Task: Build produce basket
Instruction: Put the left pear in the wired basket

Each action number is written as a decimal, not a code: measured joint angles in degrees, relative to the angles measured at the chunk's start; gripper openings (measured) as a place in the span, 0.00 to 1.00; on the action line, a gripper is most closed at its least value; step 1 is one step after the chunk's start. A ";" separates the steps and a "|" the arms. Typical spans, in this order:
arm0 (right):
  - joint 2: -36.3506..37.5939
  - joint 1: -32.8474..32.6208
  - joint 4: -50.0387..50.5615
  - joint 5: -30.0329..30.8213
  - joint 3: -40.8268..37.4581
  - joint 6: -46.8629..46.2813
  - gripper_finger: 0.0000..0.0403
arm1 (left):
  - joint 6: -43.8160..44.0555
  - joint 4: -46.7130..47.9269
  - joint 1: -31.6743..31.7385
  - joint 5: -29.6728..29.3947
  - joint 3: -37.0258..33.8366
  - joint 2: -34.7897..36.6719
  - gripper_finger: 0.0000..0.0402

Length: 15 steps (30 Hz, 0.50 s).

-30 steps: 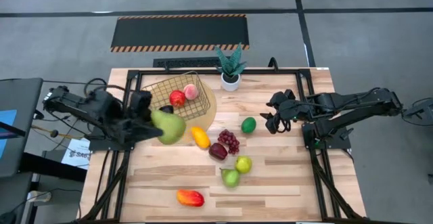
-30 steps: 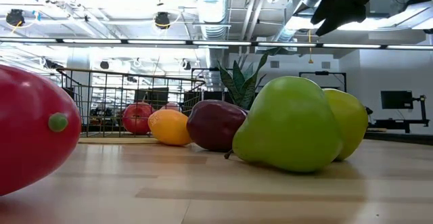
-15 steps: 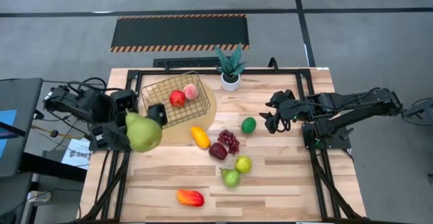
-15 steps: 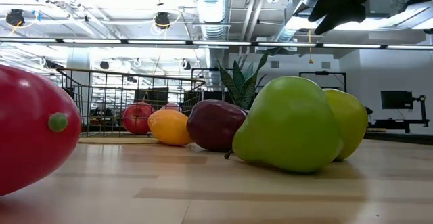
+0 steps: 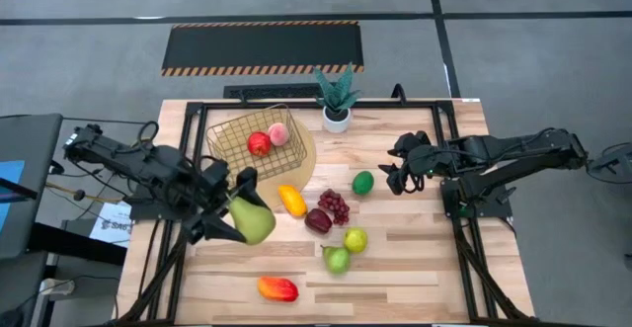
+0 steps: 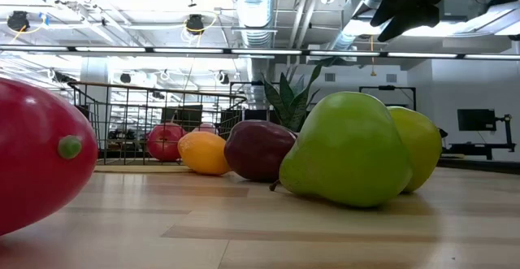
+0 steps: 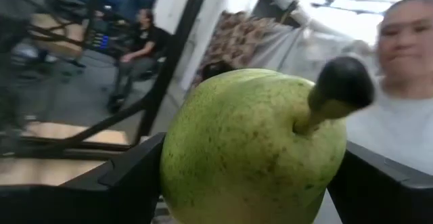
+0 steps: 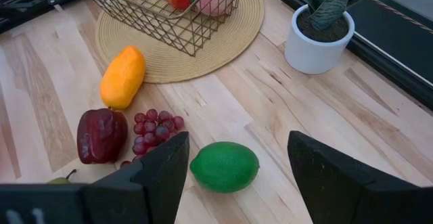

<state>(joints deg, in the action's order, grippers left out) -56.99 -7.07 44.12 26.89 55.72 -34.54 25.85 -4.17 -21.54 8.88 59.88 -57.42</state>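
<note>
The left gripper [image 5: 237,211], clenched on the pear [image 5: 251,218], has the basket [image 5: 259,141] at ten o'clock.

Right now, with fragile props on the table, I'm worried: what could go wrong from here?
1. The left tool holds a big pear outside the basket; it could slip and fall.
2. The right tool is open to the right of the lime; bumping it might make it roll away.
</note>
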 joint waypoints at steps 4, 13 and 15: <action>-0.01 0.00 0.00 -0.02 0.00 0.00 0.68 | -3.24 3.72 0.00 -2.91 0.00 0.00 0.80; -0.01 -0.01 0.02 -0.04 0.00 0.00 0.68 | -10.92 14.90 0.02 -24.60 0.00 0.00 0.80; -0.01 0.00 0.02 -0.04 0.00 0.00 0.68 | -8.22 14.86 0.04 -31.96 0.00 0.00 0.80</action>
<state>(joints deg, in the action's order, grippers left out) -57.00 -7.07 44.14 26.85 55.72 -34.54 17.63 10.69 -21.50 -23.08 59.88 -57.43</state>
